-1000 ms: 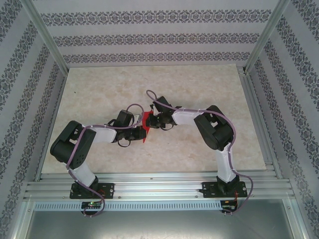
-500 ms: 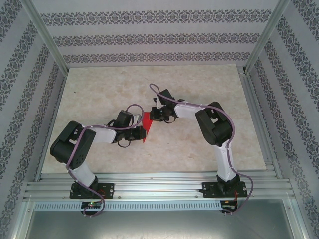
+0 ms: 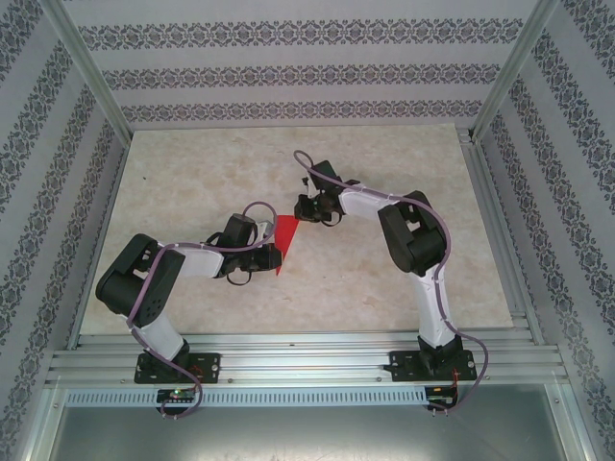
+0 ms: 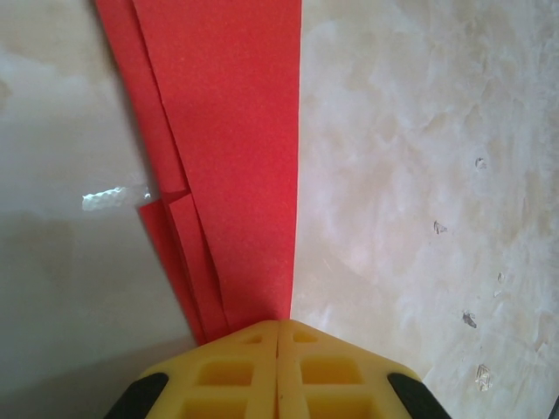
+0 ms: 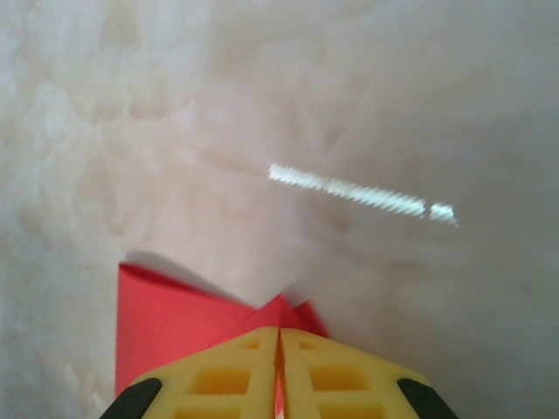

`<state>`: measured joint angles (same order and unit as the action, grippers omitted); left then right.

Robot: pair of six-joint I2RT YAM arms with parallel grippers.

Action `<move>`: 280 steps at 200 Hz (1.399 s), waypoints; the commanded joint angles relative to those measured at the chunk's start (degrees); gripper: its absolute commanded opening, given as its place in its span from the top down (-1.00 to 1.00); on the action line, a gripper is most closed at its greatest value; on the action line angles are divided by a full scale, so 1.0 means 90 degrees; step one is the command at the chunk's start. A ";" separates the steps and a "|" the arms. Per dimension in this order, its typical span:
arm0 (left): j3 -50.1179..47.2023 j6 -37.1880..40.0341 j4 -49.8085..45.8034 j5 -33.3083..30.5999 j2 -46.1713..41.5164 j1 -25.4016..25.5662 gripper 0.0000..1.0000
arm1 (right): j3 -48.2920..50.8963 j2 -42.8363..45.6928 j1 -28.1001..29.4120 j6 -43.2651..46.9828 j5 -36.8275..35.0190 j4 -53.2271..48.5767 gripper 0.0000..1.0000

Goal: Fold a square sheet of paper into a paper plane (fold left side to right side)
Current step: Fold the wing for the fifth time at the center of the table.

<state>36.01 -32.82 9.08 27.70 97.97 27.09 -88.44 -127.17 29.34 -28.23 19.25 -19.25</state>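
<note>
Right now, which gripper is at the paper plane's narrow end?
The left gripper: the paper plane tapers toward its shut fingers, while the right gripper sits by the wide end.

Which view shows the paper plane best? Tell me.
Left wrist view: the paper plane lies close up, folded layers plain. Top external shows a small red triangle; right wrist, one corner.

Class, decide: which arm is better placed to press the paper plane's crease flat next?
Left, probably: the left pincer, shut, sits at the paper plane, its long edge running straight ahead. The right pincer, slightly open, is at one corner.
</note>
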 commanded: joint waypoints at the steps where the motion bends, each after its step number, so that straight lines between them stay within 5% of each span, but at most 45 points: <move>1: -0.0534 0.0170 -0.1135 -0.0701 0.0796 0.0383 0.83 | -0.0262 -0.0262 -0.0340 0.0222 -0.0894 -0.0038 0.79; 63: -0.0492 0.0132 -0.1063 -0.0617 0.0764 0.0379 0.82 | 0.0551 0.1080 -0.0361 0.0178 -0.0749 0.0193 0.77; 100: -0.0454 0.0141 -0.1070 -0.0626 0.0742 0.0390 0.82 | 0.1711 0.1852 0.0236 -0.0550 -0.0245 0.1077 0.75; 157: -0.0393 0.0180 -0.1111 -0.0606 0.0725 0.0407 0.82 | 0.1487 0.1188 0.0934 -0.1228 0.0176 0.1666 0.74; 280: -0.0435 0.0611 -0.1450 -0.0243 0.0318 0.0621 0.72 | 0.1406 0.0332 0.0815 -0.1074 -0.0472 0.0926 0.74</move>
<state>35.88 -30.65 9.17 25.21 96.51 28.88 -75.66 -121.45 37.71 -38.96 19.27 -7.27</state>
